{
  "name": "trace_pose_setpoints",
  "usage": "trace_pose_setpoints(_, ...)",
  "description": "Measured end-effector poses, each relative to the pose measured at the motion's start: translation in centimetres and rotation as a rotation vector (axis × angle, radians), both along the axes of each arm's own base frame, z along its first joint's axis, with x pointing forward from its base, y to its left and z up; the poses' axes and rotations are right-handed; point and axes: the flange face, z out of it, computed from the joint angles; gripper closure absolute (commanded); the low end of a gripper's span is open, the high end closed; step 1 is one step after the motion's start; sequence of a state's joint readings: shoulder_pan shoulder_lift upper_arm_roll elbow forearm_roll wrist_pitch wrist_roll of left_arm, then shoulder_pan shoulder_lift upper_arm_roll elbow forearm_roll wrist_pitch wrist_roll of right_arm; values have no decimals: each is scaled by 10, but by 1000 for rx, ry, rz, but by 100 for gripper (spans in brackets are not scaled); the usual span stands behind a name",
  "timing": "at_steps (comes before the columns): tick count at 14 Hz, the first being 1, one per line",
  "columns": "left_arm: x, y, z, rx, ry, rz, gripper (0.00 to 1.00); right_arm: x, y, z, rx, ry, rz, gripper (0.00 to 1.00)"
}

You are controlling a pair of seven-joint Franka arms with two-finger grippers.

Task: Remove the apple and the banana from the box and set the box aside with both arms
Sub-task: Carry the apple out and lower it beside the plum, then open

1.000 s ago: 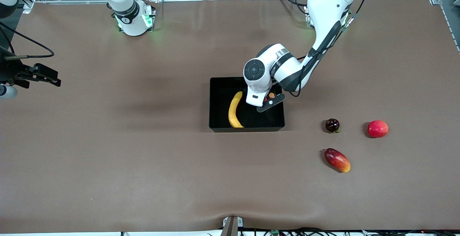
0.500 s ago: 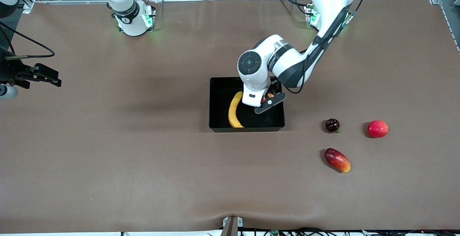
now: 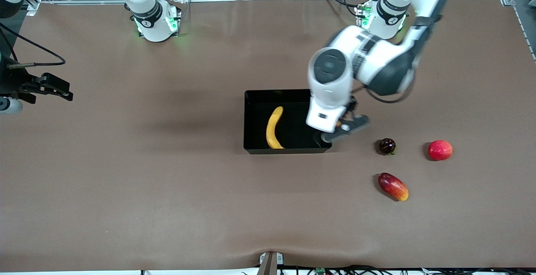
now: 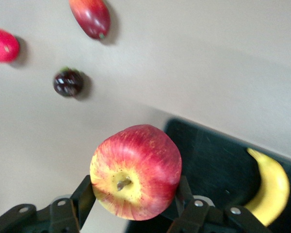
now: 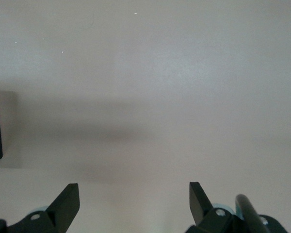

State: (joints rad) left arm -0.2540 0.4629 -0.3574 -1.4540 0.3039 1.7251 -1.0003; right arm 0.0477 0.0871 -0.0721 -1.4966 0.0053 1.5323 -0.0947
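Over the box (image 3: 251, 120) corner — left tool (image 4: 131, 213) clenched on apple (image 4: 136, 171) | right tool (image 5: 134, 204) waits, released

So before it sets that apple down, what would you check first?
1. Apple gripped by left gripper: ok, a finger on each side.
2. Apple clear of the box: not ok, it hangs over the box's edge at the left arm's end.
3. Bare table to land on: ok, open space between the box and the dark fruit.
4. Mango and red fruit out of the way: ok, both farther toward that end.
5. Banana out: not ok, it lies in the box.
6. Right gripper ready: ok, open, waiting over bare table.
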Motion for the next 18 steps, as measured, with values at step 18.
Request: trace_pose_setpoints(18, 112, 273, -112, 43, 93, -257, 100, -2, 9, -3, 2, 23, 17, 0)
